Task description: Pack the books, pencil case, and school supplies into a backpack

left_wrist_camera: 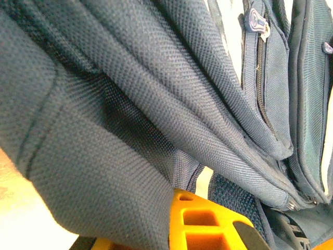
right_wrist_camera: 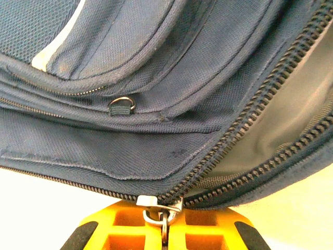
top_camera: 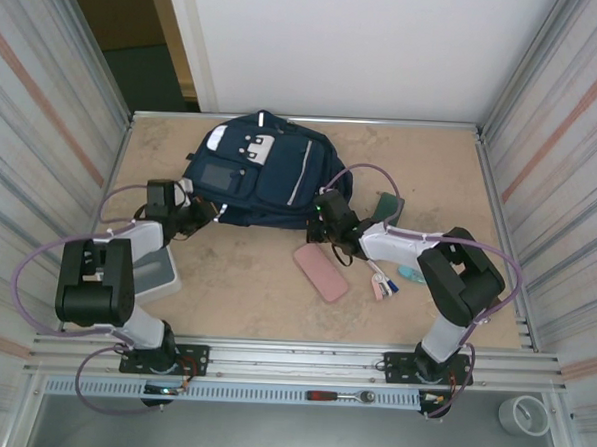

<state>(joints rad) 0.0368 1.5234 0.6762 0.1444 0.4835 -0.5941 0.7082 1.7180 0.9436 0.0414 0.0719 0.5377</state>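
The navy backpack [top_camera: 256, 171] lies at the back middle of the table. My left gripper [top_camera: 211, 215] is at its lower left edge, shut on a fold of backpack fabric [left_wrist_camera: 119, 172] that drapes over the orange fingers [left_wrist_camera: 208, 221]. At the backpack's lower right corner, my right gripper [top_camera: 322, 223] is shut on the zipper pull [right_wrist_camera: 165, 225]. Right of the slider [right_wrist_camera: 156, 202] the zip stands parted over grey lining [right_wrist_camera: 291, 114]. The pink pencil case [top_camera: 321, 273] lies in front. School supplies [top_camera: 380, 285], pen-like sticks and a light-blue piece [top_camera: 411, 274], lie beside it. A dark flat item [top_camera: 390, 206], perhaps a book, lies right of the backpack.
A grey bin [top_camera: 161, 271] stands by the left arm at the table's left edge. Striped curtains close in both sides. A tape roll [top_camera: 522, 415] and a ratchet tool [top_camera: 340, 396] lie below the front rail.
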